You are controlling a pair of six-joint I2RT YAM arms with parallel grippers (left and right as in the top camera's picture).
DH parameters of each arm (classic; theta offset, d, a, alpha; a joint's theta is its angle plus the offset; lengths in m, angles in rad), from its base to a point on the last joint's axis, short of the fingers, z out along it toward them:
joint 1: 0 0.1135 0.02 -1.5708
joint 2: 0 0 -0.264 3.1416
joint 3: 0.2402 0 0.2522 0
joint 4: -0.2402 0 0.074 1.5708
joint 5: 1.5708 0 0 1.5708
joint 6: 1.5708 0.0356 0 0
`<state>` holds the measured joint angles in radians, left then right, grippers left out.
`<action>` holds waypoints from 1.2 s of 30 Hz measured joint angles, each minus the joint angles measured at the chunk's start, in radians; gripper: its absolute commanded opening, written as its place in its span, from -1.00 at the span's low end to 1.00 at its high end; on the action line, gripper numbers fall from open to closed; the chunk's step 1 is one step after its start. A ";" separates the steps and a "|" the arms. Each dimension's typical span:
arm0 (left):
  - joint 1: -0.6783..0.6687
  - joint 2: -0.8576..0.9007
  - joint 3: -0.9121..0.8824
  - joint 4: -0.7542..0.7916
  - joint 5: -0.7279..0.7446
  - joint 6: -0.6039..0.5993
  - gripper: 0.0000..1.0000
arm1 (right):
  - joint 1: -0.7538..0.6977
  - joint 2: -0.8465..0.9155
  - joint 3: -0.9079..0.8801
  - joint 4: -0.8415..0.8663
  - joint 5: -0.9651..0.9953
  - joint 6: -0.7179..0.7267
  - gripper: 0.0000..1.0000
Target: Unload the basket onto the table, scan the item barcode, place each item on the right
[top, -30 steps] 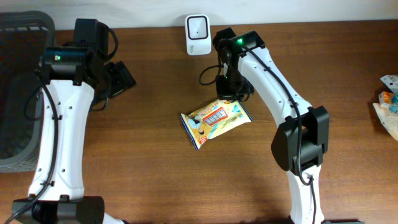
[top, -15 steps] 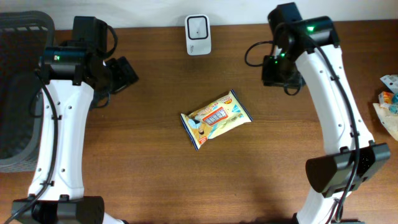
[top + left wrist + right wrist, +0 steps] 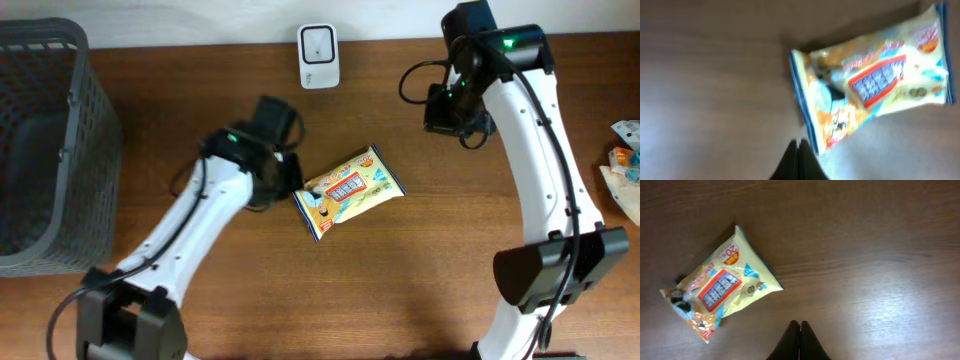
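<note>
Showing overhead only: basket (image 3: 100, 130), scanner (image 3: 318, 44).

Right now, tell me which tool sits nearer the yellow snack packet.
The left tool, shut close beside the yellow snack packet's left end. The right tool, also shut, hangs well clear of it.

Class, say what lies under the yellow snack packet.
The snack packet lies flat on the brown wooden table, and only wood shows at its edges. Its underside, and anything printed there, is covered.
</note>
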<state>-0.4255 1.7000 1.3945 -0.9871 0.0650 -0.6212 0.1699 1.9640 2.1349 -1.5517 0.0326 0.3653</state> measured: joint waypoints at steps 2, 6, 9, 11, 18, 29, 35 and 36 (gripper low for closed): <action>-0.013 0.000 -0.089 0.111 0.057 -0.001 -1.00 | 0.010 0.011 -0.034 0.039 -0.019 0.000 -0.92; -0.014 0.002 -0.184 0.306 0.167 0.000 -1.00 | 0.043 0.030 -0.216 0.238 -0.111 -0.022 -0.92; -0.014 0.002 -0.226 0.406 0.202 -0.001 -1.00 | 0.056 0.047 -0.336 0.360 -0.207 -0.033 -0.92; -0.014 0.004 -0.251 0.441 0.218 -0.004 -1.00 | 0.058 0.053 -0.412 0.439 -0.277 -0.034 -0.92; -0.014 0.093 -0.266 0.487 0.268 -0.055 -1.00 | 0.058 0.056 -0.630 0.696 -0.492 -0.037 -0.92; -0.006 0.190 -0.265 0.490 0.298 -0.061 -1.00 | 0.037 0.056 -0.779 0.765 -0.422 0.028 -0.92; 0.086 0.193 -0.248 0.407 0.248 -0.061 -1.00 | -0.035 0.056 -0.780 0.670 -0.285 0.029 -0.92; 0.108 0.196 -0.236 0.391 0.227 -0.055 -1.00 | -0.036 0.056 -0.780 0.658 -0.279 0.030 -0.92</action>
<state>-0.3176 1.8957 1.1584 -0.5957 0.2920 -0.6762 0.1337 2.0205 1.3544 -0.8940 -0.2462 0.3954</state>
